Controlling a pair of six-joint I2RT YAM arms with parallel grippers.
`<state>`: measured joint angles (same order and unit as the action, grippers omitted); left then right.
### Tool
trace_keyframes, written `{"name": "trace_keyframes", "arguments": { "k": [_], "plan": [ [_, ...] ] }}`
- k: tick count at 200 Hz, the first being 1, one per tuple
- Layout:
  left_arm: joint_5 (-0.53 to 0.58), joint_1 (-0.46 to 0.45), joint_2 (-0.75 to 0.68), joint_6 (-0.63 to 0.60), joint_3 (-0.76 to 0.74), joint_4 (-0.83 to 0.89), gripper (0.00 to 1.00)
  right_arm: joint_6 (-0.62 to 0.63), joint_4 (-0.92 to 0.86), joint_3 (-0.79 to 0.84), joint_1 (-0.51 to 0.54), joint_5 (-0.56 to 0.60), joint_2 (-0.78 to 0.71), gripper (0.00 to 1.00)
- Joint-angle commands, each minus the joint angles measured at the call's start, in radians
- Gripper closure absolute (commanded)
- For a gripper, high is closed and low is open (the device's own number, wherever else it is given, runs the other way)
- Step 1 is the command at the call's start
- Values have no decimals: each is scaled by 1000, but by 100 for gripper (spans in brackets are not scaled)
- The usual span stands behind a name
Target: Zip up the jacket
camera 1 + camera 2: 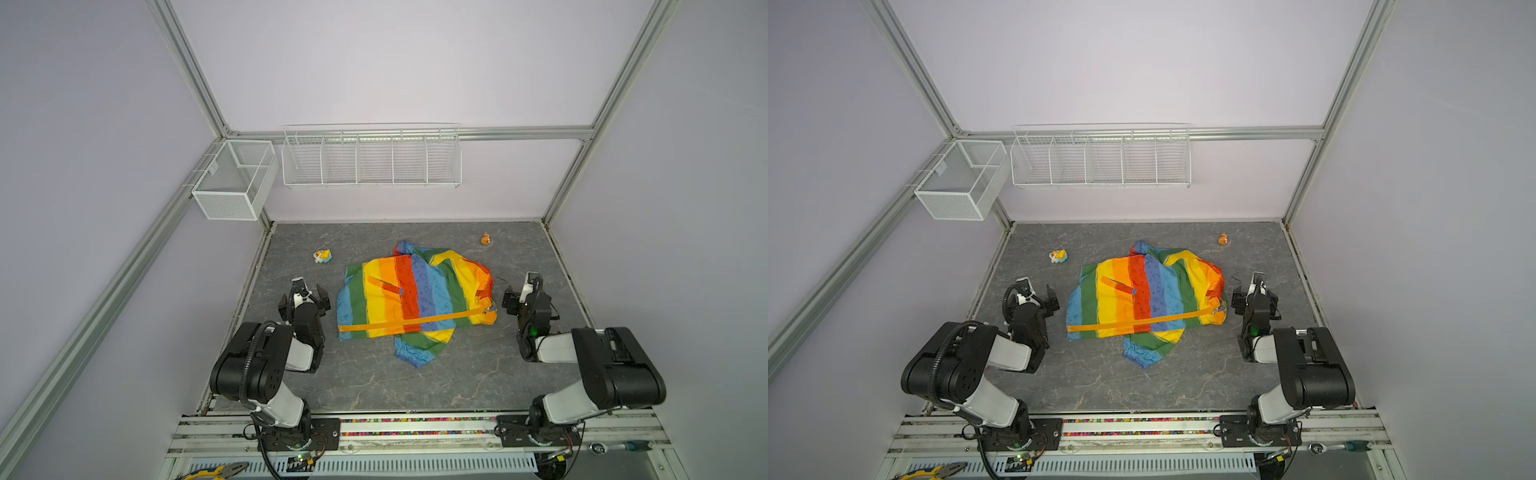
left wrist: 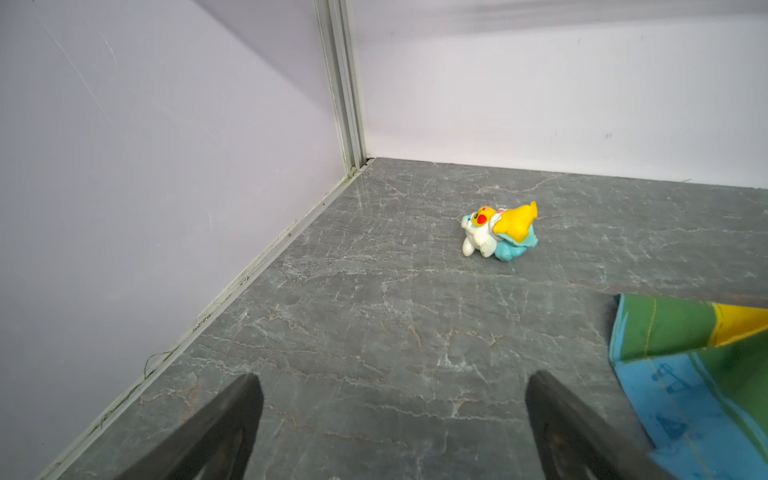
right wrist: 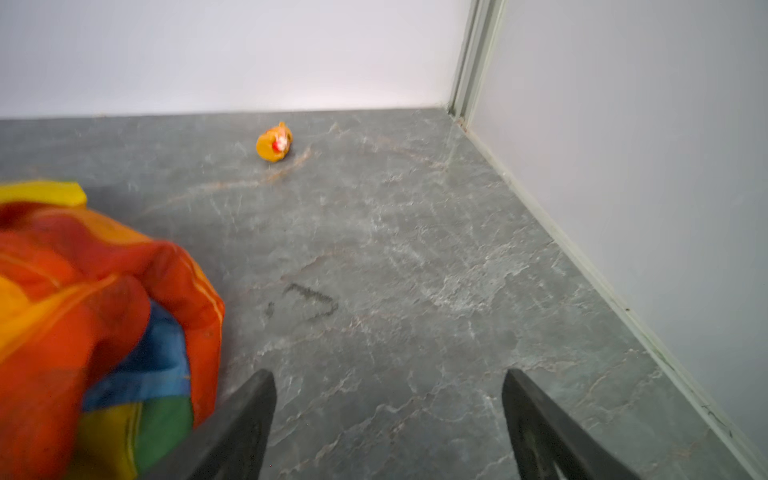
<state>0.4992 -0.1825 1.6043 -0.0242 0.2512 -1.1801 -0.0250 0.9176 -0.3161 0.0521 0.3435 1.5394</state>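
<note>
The jacket (image 1: 415,291) lies spread in the middle of the table (image 1: 374,382). Its orange zipper band (image 1: 415,322) runs unbroken from hem to collar, so I judge the zipping done or nearly so, though the slider is too small to confirm. My left gripper (image 1: 311,287) and right gripper (image 1: 517,286) flank it, jaws apart, holding nothing, neither touching cloth.

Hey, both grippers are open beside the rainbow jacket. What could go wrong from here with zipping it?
At the end of the jacket beside the right gripper, fabric is bunched, so it might pinch loose cloth instead of the orange zipper band. The left gripper holds nothing; without an anchor on that band, the thin jacket may slide or wrinkle rather than zip.
</note>
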Motion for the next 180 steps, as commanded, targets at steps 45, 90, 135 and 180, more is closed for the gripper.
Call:
{"name": "trace_keyframes", "arguments": {
  "k": [45, 90, 135, 180],
  "plan": [
    [-81, 93, -50, 79, 136, 257, 0, 27, -43, -61, -17, -68, -13, 11],
    [-81, 92, -47, 78, 134, 248, 1, 28, -32, -59, -19, -70, -10, 11],
    [-81, 93, -47, 78, 133, 249, 1, 30, -25, -54, -19, -70, -12, 12],
    [-82, 93, -47, 77, 132, 249, 1, 30, -26, -54, -19, -70, -12, 12]
  ]
}}
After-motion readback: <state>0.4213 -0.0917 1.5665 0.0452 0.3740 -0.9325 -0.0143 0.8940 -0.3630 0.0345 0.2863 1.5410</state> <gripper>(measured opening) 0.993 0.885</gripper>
